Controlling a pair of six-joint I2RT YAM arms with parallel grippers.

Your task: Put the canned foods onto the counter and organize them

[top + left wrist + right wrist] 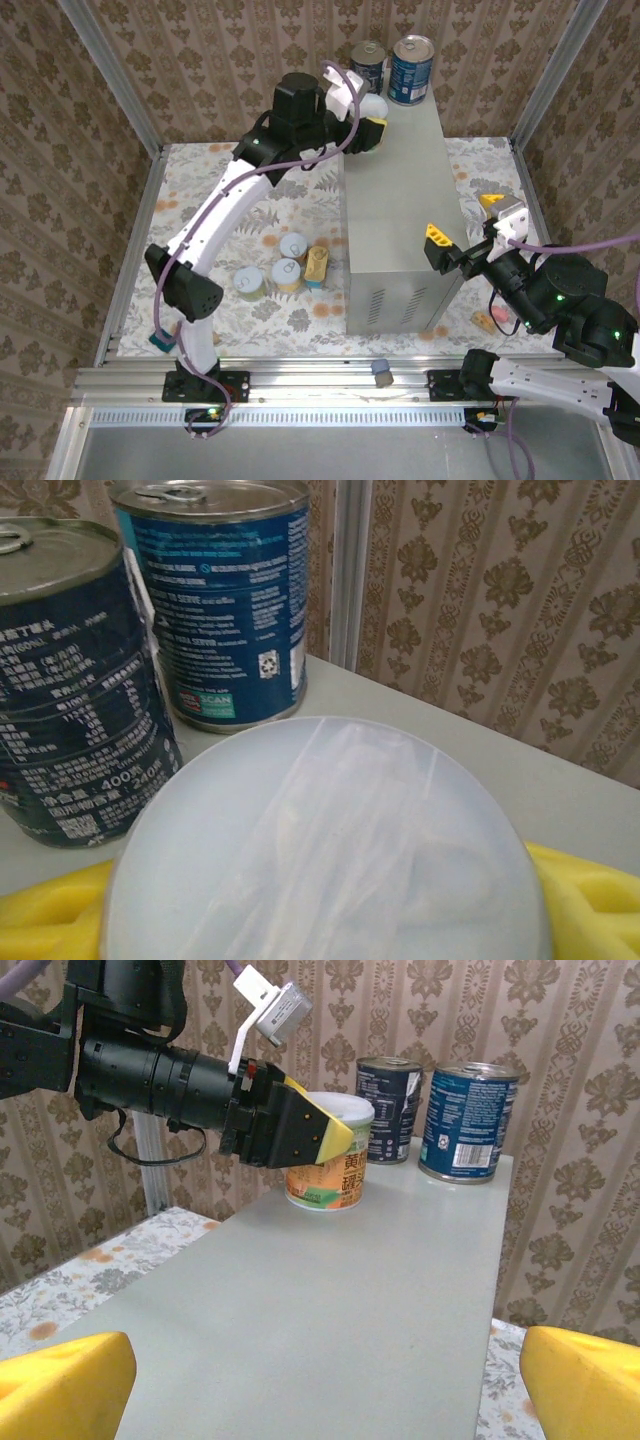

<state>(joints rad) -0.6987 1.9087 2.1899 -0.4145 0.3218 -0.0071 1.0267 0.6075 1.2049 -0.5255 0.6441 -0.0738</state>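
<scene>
The counter [400,215] is a tall grey box in the middle of the table. Two dark-blue cans [370,65] [411,68] stand at its far end. My left gripper [372,118] is shut on an orange-labelled can [325,1178] with a pale lid [325,840]. That can stands upright on the counter top, just in front of the blue cans [70,700] [225,600]. Three short cans [293,246] [286,274] [250,283] and a flat gold tin [317,265] sit on the table left of the counter. My right gripper [465,220] is open and empty over the counter's near right edge.
A teal block [158,343] lies by the left arm's base. A small grey-headed object [381,373] rests on the front rail. A small wooden piece [490,320] lies right of the counter. Metal frame posts and patterned walls close in the table.
</scene>
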